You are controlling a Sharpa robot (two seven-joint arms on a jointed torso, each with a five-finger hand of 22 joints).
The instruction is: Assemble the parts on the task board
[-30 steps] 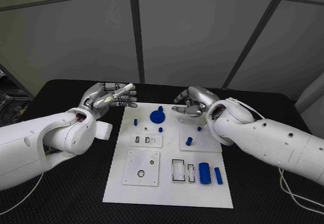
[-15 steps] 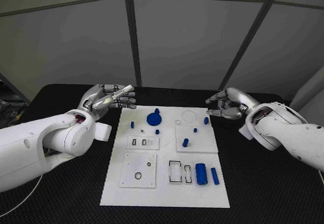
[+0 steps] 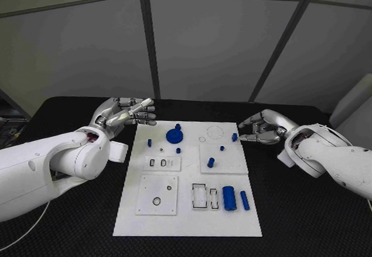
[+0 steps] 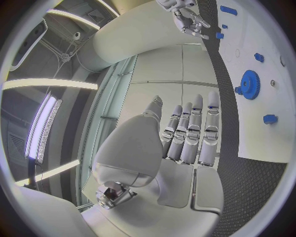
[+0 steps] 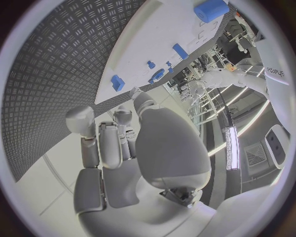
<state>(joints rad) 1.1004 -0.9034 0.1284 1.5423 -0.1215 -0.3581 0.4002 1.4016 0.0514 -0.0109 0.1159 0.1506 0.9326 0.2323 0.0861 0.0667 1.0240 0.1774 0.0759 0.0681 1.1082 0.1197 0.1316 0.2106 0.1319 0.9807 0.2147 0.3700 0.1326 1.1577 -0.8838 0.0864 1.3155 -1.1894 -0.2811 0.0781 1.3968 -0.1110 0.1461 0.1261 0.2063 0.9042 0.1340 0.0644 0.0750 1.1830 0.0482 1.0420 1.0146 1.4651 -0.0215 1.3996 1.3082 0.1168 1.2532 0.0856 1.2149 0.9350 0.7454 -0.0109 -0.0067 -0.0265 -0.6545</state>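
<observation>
On the black textured counter (image 3: 315, 230), the white rectangular task board (image 3: 189, 219) lies lengthwise between the two arms. Small blue plastic parts sit on it: a blue toothed gear (image 3: 174, 135) near the far end, a short blue peg (image 3: 233, 136) at the far right edge, another blue peg (image 3: 210, 162) on the right middle plate, and a thick blue cylinder (image 3: 229, 198) beside a thinner blue rod (image 3: 244, 200) toward the near right. White inset plates with slots and holes occupy the board's left side and middle.

The left silver hand (image 3: 126, 112) is raised beside the board's far left corner, clear of the board. In the left wrist view its fingers (image 4: 191, 131) lie straight and side by side, with nothing between them; the gear (image 4: 249, 84) shows on the board beyond them.

The right silver hand (image 3: 259, 127) hovers just off the board's far right corner, near the short blue peg but apart from it. Its fingers (image 5: 105, 143) are curled inward; no part can be made out in them, so the hand is partly open and holds nothing.
</observation>
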